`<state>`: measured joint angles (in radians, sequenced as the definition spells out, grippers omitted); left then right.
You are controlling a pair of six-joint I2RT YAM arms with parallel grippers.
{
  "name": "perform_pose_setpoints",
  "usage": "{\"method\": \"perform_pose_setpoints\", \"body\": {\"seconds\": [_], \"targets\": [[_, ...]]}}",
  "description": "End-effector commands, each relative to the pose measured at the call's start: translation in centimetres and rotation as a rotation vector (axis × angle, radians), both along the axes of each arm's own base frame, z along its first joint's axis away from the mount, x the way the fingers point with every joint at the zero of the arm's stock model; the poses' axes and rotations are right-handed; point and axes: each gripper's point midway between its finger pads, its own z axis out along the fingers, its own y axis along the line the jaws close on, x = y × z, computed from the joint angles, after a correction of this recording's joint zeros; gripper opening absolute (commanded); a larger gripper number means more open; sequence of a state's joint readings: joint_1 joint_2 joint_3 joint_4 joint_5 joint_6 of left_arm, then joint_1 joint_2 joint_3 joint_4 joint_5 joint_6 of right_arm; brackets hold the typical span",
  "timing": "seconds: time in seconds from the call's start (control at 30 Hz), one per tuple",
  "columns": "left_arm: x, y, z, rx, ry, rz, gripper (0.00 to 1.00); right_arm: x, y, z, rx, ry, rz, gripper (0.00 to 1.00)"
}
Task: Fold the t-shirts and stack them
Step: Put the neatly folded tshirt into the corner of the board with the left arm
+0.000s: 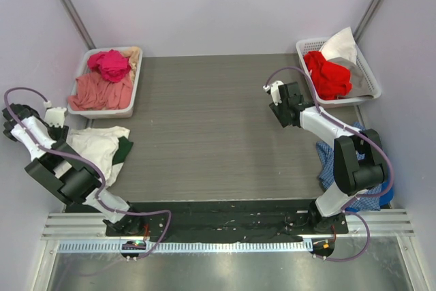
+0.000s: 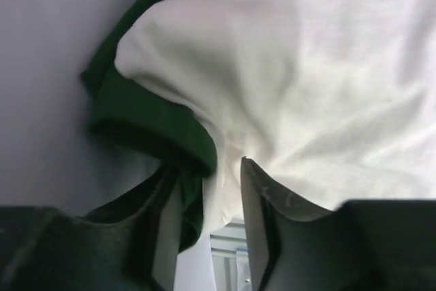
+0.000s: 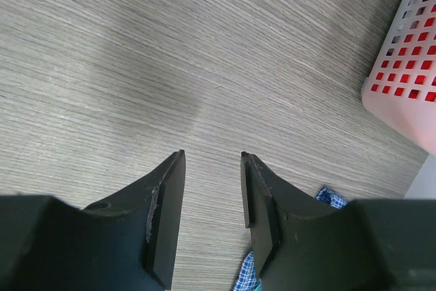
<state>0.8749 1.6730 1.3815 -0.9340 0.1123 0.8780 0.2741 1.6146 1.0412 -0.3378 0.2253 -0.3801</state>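
A cream t-shirt lies crumpled at the table's left edge, on top of a dark green t-shirt. My left gripper is at this pile. In the left wrist view its jaws stand apart, with folds of the cream shirt and the green shirt lying between the fingers. My right gripper is open and empty above bare table, near the right basket. No printed white shirt can be made out.
A white basket at the back left holds pink garments. A white basket at the back right, also in the right wrist view, holds a red garment and a white cloth. A blue checked cloth lies by the right arm.
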Motion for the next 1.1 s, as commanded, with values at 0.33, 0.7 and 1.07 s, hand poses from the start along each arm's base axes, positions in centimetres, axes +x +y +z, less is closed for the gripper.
{"method": "perform_pose_setpoints", "body": {"seconds": [0.33,0.7,1.07], "targets": [[1.7,-4.1,6.9,0.011,-0.305,-0.094,0.54,0.3,0.4,0.5,0.018,-0.017,-0.011,0.45],[3.4,-7.0,2.3,-0.129,-0.301,-0.128,0.48,0.2,0.4,0.5,0.02,-0.016,-0.012,0.46],[6.1,-5.9,-5.9,-0.228,-0.152,-0.069,0.43,0.1,0.3,0.9,0.012,-0.026,-0.005,0.46]]}}
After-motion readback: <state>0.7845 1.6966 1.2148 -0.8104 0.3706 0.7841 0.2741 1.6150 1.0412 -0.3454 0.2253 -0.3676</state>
